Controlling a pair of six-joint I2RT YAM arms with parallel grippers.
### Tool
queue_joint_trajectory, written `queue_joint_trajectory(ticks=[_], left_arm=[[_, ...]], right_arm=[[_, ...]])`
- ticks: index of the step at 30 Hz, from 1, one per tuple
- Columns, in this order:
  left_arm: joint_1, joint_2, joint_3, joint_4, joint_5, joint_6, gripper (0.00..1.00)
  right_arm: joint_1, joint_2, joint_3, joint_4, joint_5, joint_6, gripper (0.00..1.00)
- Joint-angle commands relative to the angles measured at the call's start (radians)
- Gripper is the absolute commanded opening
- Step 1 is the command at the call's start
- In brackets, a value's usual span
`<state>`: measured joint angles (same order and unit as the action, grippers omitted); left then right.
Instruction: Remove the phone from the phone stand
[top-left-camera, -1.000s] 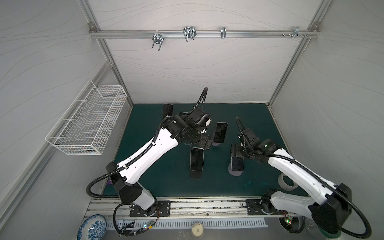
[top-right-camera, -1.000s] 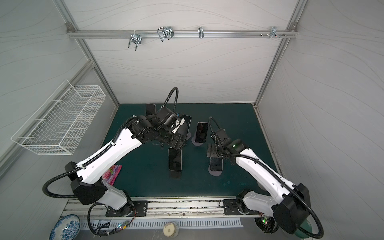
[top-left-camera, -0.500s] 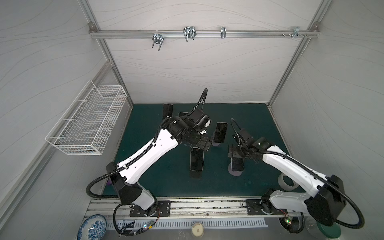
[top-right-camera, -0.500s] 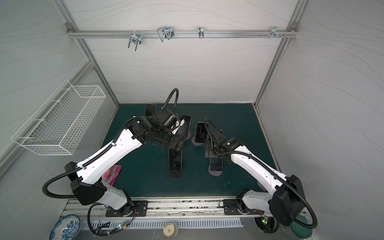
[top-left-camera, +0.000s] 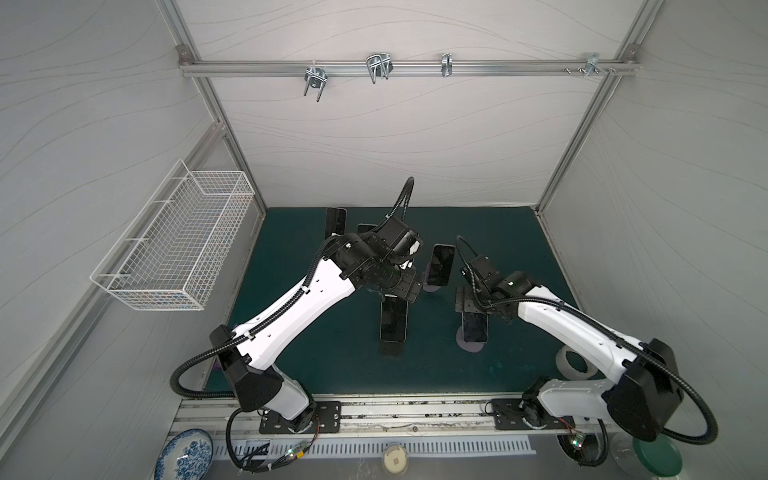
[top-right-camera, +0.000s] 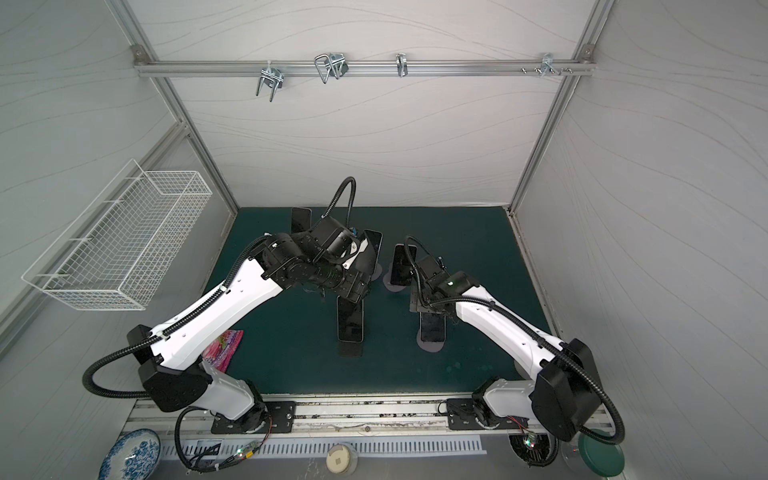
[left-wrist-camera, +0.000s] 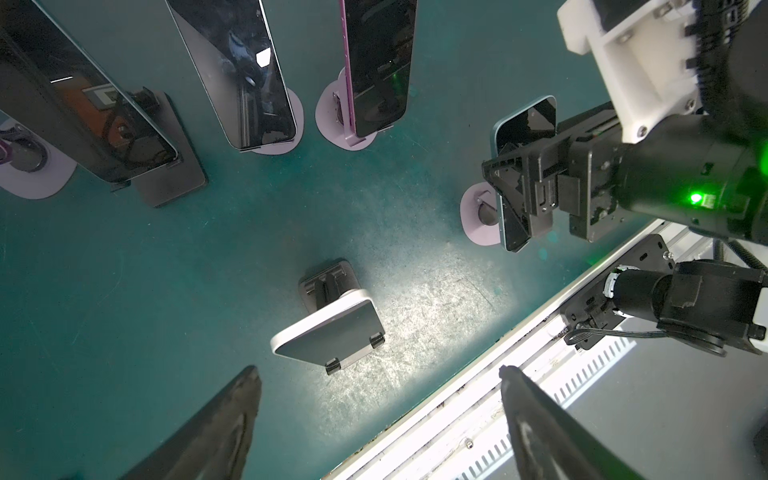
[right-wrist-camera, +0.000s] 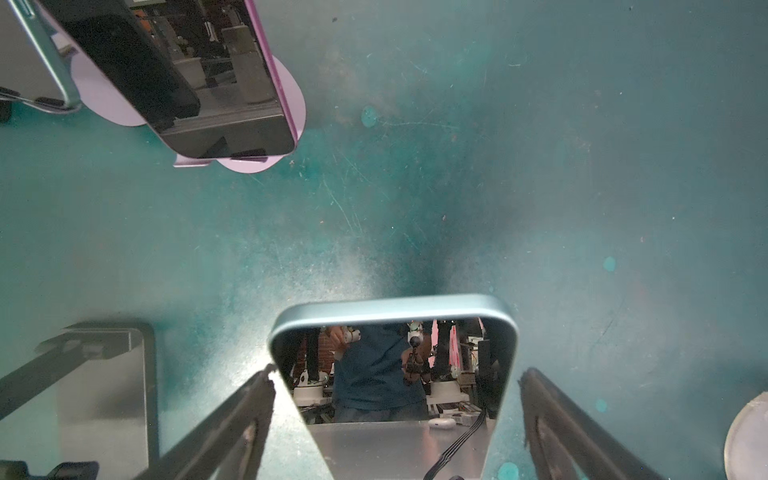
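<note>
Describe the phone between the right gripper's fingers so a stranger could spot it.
On the green mat, find the two phones nearest the arm bases. The phone under the right gripper is it: pale blue rim, lilac round-footed stand, whereas its white-rimmed neighbour sits on a black stand.

Both top views hang high at the front, looking steeply down on the whole green mat. Each wrist camera sits close above it, facing down, and both catch the blue-edged phone.

A robotics lab cell: aluminium frame, white panel walls, two arms bolted to a rail.
</note>
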<state>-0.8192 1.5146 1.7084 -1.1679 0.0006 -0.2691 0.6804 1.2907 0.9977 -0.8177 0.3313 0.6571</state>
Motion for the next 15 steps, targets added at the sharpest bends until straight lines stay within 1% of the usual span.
queue_joint_trajectory(ticks=[1, 15], left_arm=[[-0.005, -0.013, 0.010, 0.023, -0.019, 0.004, 0.91], [-0.005, -0.025, -0.003, 0.008, -0.023, -0.015, 0.91]], right_arm=[[0.006, 0.012, 0.032, 0.005, 0.015, 0.005, 0.93], [0.007, 0.050, 0.037, 0.020, -0.012, 0.007, 0.91]])
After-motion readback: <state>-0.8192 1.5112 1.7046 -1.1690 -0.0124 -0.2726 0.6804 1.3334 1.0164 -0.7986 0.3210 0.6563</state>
